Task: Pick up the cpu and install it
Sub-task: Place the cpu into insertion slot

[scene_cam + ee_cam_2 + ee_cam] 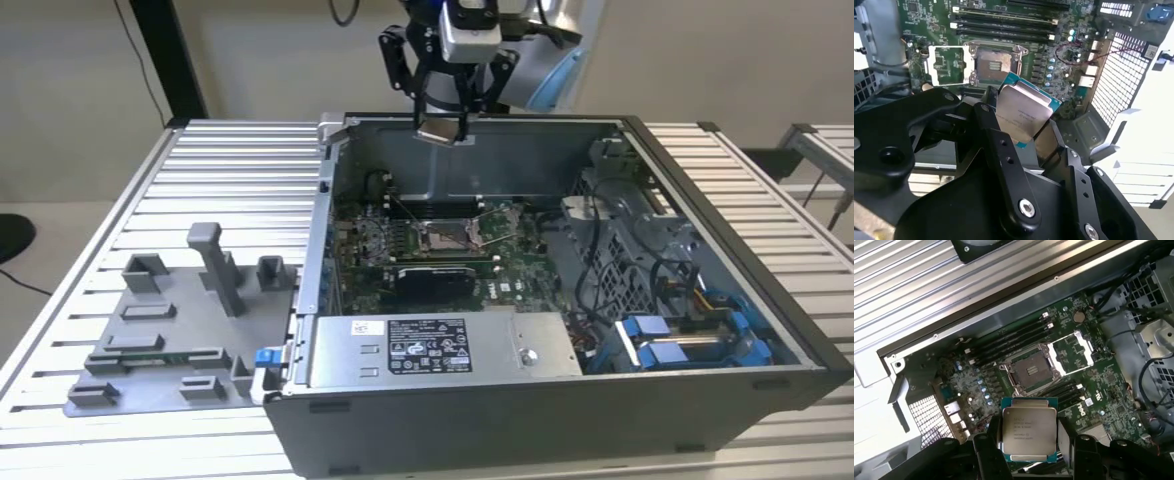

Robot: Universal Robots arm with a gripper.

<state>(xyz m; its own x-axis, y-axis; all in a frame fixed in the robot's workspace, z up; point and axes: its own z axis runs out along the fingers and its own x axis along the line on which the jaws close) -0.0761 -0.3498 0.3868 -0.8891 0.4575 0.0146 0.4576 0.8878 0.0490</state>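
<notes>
My gripper [442,128] hangs above the far wall of the open computer case [747,395], shut on the cpu [441,134]. The cpu [1029,431] is a flat square chip with a silvery metal top and a green rim, pinched between the black fingers [989,452] in both wrist views. It also appears tilted in the second wrist view as cpu [1021,112]. Below it the motherboard socket [1031,371] lies open, its metal frame [1074,347] flipped aside. In the exterior view the socket [442,236] sits mid-board, well below the gripper.
A grey plastic fixture [167,330] with upright blocks rests on the slatted table [200,180] at the exterior view's left. Inside the case are a power supply [434,345], cables [641,260] and blue drive brackets [681,340]. Memory slots [1009,342] flank the socket.
</notes>
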